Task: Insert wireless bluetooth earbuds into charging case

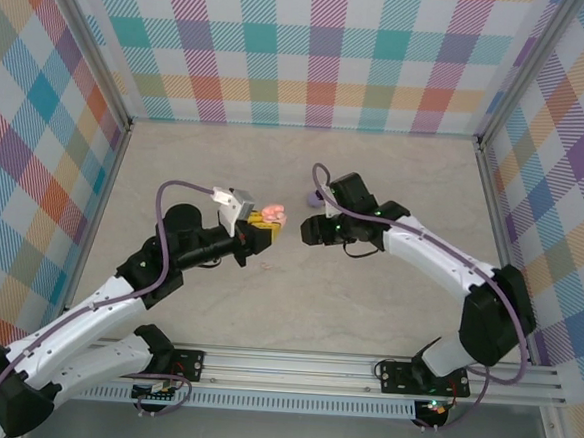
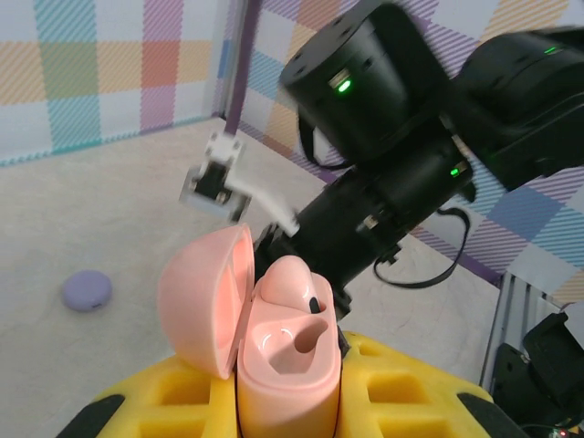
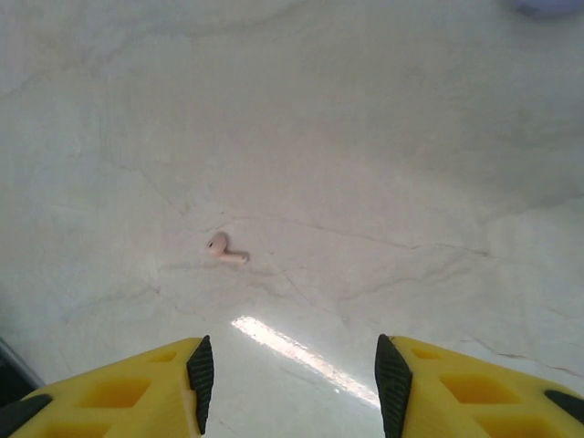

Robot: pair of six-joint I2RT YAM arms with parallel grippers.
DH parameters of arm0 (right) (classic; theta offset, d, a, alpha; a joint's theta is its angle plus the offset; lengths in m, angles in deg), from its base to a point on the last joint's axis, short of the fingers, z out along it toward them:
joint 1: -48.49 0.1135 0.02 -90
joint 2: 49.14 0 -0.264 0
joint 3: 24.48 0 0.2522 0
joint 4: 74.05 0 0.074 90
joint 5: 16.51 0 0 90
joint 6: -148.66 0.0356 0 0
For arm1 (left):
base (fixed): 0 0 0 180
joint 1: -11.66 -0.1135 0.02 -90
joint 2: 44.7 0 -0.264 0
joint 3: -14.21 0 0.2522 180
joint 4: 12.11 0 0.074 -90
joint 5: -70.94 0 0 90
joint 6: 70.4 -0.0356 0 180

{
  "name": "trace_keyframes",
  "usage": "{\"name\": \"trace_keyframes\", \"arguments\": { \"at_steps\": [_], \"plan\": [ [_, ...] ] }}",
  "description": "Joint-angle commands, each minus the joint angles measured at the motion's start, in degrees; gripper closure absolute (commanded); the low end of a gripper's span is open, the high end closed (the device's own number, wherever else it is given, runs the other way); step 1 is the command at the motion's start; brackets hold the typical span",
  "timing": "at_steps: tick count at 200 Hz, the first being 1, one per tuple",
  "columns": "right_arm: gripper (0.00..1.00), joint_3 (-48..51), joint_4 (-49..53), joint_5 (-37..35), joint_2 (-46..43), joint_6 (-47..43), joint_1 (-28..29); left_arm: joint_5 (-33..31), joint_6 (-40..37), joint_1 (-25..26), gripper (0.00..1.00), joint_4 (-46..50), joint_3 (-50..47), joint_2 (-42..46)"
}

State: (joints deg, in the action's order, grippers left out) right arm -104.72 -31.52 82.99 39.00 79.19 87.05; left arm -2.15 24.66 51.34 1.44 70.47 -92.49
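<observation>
My left gripper (image 2: pixel 290 406) is shut on a pale pink charging case (image 2: pixel 287 365), held upright above the table with its lid (image 2: pixel 196 301) swung open to the left. One pink earbud (image 2: pixel 290 278) sits in the far slot. The near slot (image 2: pixel 297 342) is hollow. In the top view the case (image 1: pixel 272 216) sits at the left gripper (image 1: pixel 259 229), with my right gripper (image 1: pixel 311 230) just to its right. The right gripper (image 3: pixel 292 374) is open with nothing between its fingers, pointing down at the table. A second pink earbud (image 3: pixel 224 248) lies loose on the table, ahead and left of it.
A small rounded purple object (image 2: pixel 87 290) rests on the table behind the grippers (image 1: pixel 313 198). The right arm's black wrist (image 2: pixel 365 137) looms close behind the open case. Checked walls enclose the pale marble-patterned tabletop (image 1: pixel 395 176) on three sides.
</observation>
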Motion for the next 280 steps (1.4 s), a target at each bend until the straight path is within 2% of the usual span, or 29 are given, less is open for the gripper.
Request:
{"name": "trace_keyframes", "arguments": {
  "at_steps": [1,22,78,124,209,280],
  "plan": [
    [0.51,-3.12,-0.81,9.55,4.76,-1.73,0.23,-1.42,-1.07,0.87,0.85,3.57,1.95,2.12],
    [0.53,-6.06,1.10,11.64,9.78,-3.84,2.09,0.41,0.44,0.91,0.84,3.05,2.10,3.37],
    [0.57,-17.18,8.33,5.19,22.51,-7.18,7.67,6.75,2.32,0.86,0.84,1.74,4.21,3.85],
    [0.57,-24.64,12.71,3.58,29.84,-9.41,9.77,9.71,3.06,0.88,0.84,1.16,4.39,4.24],
    [0.54,-30.54,16.39,0.99,36.66,-11.26,12.41,10.43,3.73,0.88,0.84,0.47,3.88,4.50],
    [0.57,-33.08,17.86,-1.79,39.99,-11.31,13.56,10.25,3.64,0.87,0.84,0.52,3.33,5.08]
  ]
}}
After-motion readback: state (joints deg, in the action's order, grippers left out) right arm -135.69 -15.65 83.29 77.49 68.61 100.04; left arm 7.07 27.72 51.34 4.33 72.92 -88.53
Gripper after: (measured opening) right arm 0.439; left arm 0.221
